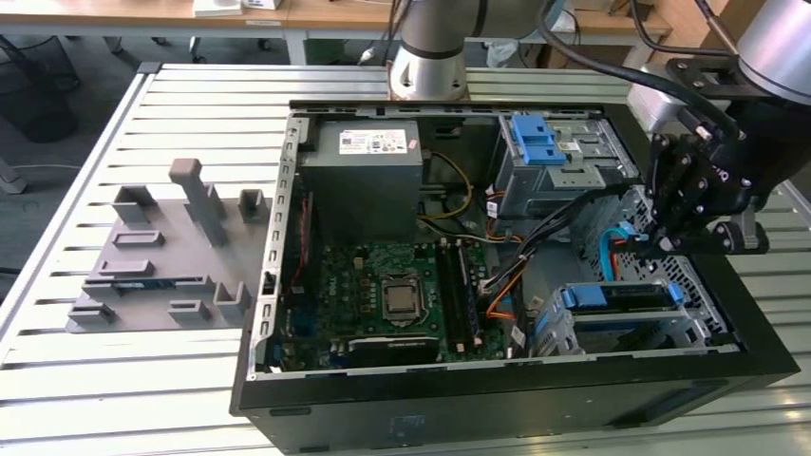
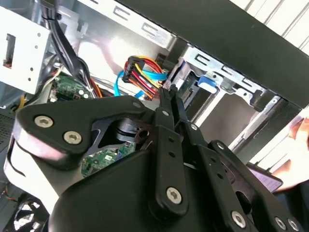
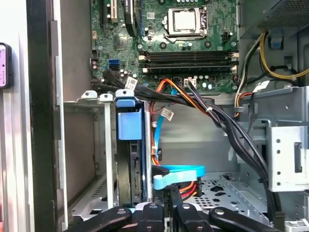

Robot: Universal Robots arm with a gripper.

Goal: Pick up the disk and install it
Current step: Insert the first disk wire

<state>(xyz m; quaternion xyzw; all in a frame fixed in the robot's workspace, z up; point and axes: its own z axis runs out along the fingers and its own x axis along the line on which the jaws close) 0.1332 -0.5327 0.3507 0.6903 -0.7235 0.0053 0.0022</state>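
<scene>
Inside the computer case (image 1: 507,380), the hand (image 1: 662,245), fingers closed on a cable connector, hovers just above the bay-seated disk (image 1: 621,297).

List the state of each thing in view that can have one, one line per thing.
computer case: side panel off, interior exposed.
disk: seated on edge in its metal cage, not held.
gripper: shut on a cable connector, hanging beside the disk.
blue data cable: connector end held in the fingertips.
processor socket: no cooler on it.
</scene>
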